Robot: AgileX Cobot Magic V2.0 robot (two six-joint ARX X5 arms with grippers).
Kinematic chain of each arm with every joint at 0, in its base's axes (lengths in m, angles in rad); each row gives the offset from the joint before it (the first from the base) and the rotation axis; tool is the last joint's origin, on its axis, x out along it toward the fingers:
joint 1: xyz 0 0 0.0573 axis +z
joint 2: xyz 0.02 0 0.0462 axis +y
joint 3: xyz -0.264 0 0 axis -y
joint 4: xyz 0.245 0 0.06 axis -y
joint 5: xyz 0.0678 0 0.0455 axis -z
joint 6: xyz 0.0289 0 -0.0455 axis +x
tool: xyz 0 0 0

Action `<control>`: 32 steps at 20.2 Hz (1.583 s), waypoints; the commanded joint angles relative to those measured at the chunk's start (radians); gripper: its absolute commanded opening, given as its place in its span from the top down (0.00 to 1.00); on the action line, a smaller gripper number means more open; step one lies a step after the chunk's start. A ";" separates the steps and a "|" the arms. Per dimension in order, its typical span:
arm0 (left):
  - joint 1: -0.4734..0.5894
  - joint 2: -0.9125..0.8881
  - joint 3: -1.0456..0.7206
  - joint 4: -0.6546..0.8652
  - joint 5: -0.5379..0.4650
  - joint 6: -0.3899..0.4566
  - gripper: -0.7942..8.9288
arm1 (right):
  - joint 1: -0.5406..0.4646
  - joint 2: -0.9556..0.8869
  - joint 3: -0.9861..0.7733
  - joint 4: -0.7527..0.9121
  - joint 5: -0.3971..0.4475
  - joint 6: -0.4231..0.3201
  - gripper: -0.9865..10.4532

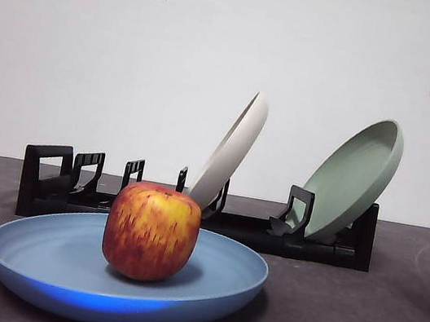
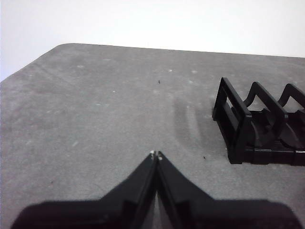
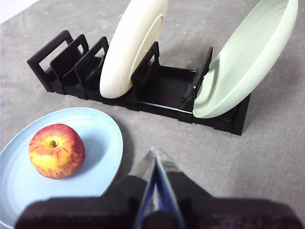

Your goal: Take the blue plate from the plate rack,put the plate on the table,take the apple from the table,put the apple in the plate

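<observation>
So from your right wrist cam: the right gripper (image 3: 156, 153) has its jaws pressed together with nothing in them, hovering over the table (image 3: 267, 157) just beside the blue plate (image 3: 102, 143). The apple (image 3: 56, 151) sits upright in that plate, stem up, near the middle. Behind it you've got the plate rack (image 3: 162, 93), with a cream-white plate (image 3: 131, 47) leaning in a middle slot and a sage-green plate (image 3: 245, 57) tilted at the far end.
</observation>
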 commanded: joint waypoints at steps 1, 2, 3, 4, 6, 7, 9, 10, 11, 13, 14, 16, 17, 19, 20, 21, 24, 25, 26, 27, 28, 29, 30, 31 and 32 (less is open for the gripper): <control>0.004 -0.003 -0.013 0.003 0.000 0.009 0.92 | 0.001 -0.001 -0.002 0.004 0.003 -0.014 0.91; 0.004 -0.003 -0.013 0.003 0.000 0.009 0.92 | 0.001 -0.001 -0.002 -0.001 0.003 -0.023 0.91; 0.004 -0.003 -0.013 0.003 0.000 0.009 0.92 | 0.001 -0.001 -0.002 -0.005 0.003 -0.023 0.91; 0.004 -0.003 -0.013 0.003 0.000 0.009 0.92 | 0.001 -0.001 -0.002 -0.010 0.003 -0.023 0.91; 0.004 -0.003 -0.013 0.003 0.000 0.009 0.92 | -0.004 -0.021 -0.003 -0.020 0.038 -0.082 0.91; 0.004 -0.003 -0.013 0.003 0.000 0.009 0.92 | -0.018 -0.039 -0.007 -0.019 0.090 -0.111 0.91; 0.004 -0.003 -0.013 0.003 -0.001 0.009 0.92 | -0.068 -0.076 -0.034 -0.009 0.100 -0.178 0.91; 0.004 -0.003 -0.013 0.003 0.000 0.009 0.92 | -0.111 -0.106 -0.070 0.021 0.100 -0.189 0.91; 0.004 -0.003 -0.013 0.003 0.000 0.009 0.92 | -0.151 -0.137 -0.111 0.066 0.100 -0.189 0.91; 0.004 -0.003 -0.013 0.004 -0.001 0.009 0.92 | -0.240 -0.212 -0.218 0.202 0.064 -0.191 0.91; 0.004 -0.003 -0.013 0.004 0.000 0.009 0.92 | -0.285 -0.257 -0.273 0.265 0.011 -0.195 0.91; 0.004 -0.003 -0.013 0.004 -0.001 0.009 0.92 | -0.347 -0.340 -0.354 0.323 -0.074 -0.217 0.91; 0.004 -0.003 -0.013 0.004 -0.001 0.009 0.92 | -0.369 -0.372 -0.380 0.322 -0.108 -0.230 0.91; 0.004 -0.003 -0.013 0.004 -0.001 0.009 0.92 | -0.402 -0.418 -0.418 0.322 -0.138 -0.237 0.91; 0.004 -0.003 -0.013 0.004 -0.001 0.009 0.92 | -0.407 -0.430 -0.428 0.322 -0.137 -0.237 0.91; 0.004 -0.003 -0.013 0.004 -0.001 0.009 0.92 | -0.411 -0.441 -0.438 0.321 -0.137 -0.237 0.91; 0.004 -0.003 -0.013 0.004 -0.001 0.009 0.92 | -0.412 -0.462 -0.464 0.321 -0.136 -0.237 0.91; 0.004 -0.003 -0.013 0.004 0.000 0.009 0.92 | -0.412 -0.468 -0.473 0.321 -0.135 -0.237 0.91; 0.004 -0.003 -0.013 0.004 -0.001 0.009 0.92 | -0.412 -0.473 -0.482 0.321 -0.135 -0.237 0.91; 0.004 -0.003 -0.013 0.004 -0.001 0.009 0.92 | -0.413 -0.481 -0.483 0.293 -0.136 -0.237 0.91; 0.004 -0.003 -0.013 0.004 -0.001 0.009 0.92 | -0.412 -0.489 -0.483 0.271 -0.137 -0.237 0.91; 0.004 -0.003 -0.013 0.004 -0.001 0.009 0.92 | -0.412 -0.498 -0.483 0.250 -0.137 -0.233 0.91; 0.004 -0.003 -0.013 0.004 -0.001 0.009 0.92 | -0.412 -0.509 -0.483 0.224 -0.136 -0.229 0.91; 0.004 -0.003 -0.013 0.004 -0.001 0.009 0.92 | -0.412 -0.522 -0.483 0.194 -0.136 -0.229 0.91; 0.004 -0.003 -0.013 0.004 -0.001 0.009 0.92 | -0.412 -0.534 -0.483 0.176 -0.138 -0.228 0.91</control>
